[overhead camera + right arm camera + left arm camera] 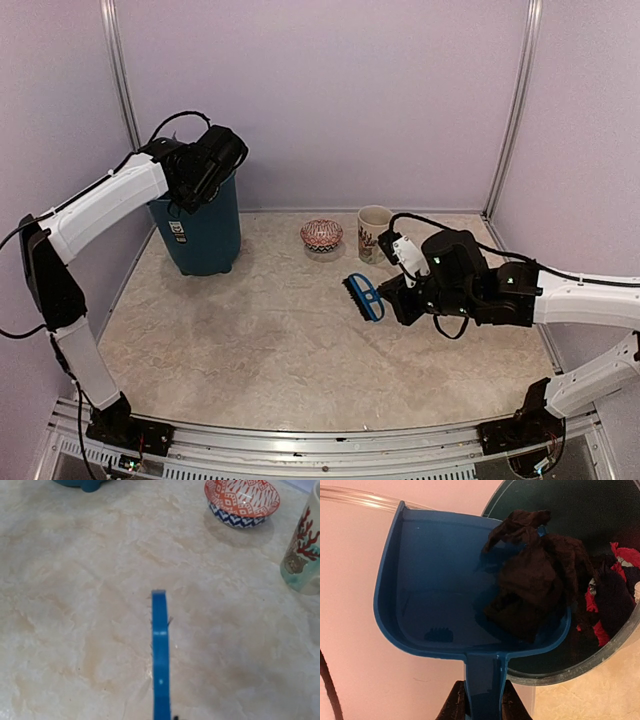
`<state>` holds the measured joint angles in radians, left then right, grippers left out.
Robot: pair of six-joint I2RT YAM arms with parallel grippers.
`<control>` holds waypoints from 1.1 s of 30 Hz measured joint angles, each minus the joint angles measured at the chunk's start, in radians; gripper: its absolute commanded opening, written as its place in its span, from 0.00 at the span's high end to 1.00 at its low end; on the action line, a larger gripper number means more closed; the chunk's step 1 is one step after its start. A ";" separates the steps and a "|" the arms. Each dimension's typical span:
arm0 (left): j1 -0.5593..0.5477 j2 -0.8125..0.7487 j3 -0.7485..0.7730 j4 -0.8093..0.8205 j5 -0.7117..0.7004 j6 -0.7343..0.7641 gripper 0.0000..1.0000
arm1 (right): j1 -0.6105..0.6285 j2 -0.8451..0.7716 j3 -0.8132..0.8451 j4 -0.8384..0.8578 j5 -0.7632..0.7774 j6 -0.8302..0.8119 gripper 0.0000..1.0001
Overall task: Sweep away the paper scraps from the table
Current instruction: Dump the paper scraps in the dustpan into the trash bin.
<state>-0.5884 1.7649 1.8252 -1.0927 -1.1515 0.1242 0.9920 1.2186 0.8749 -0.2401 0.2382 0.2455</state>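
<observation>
The left gripper (482, 706) is nearly closed, clamped on the handle of the dustpan (430, 585), which tips over the teal bin (555, 677). Black paper scraps (535, 585) sit at the pan's far lip, with more in the bin beyond. The right gripper (392, 302), apparently pinched tight on the brush (363, 297), is over the table (250, 340).
</observation>
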 measured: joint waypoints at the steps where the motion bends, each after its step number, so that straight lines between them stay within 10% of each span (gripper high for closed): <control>1: -0.003 0.002 0.003 0.000 -0.018 0.018 1.00 | 0.000 -0.002 -0.004 0.005 -0.002 0.001 1.00; 22: -0.002 -0.070 -0.150 0.424 -0.277 0.597 1.00 | 0.000 -0.052 -0.033 0.050 -0.045 0.003 1.00; 33: -0.001 -0.117 -0.033 0.388 0.019 0.421 1.00 | 0.000 -0.138 -0.088 0.052 -0.055 0.024 1.00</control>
<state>-0.5892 1.6474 1.7924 -0.7052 -1.1328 0.5453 0.9916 1.0801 0.7872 -0.1879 0.1829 0.2695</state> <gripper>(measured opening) 0.154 0.038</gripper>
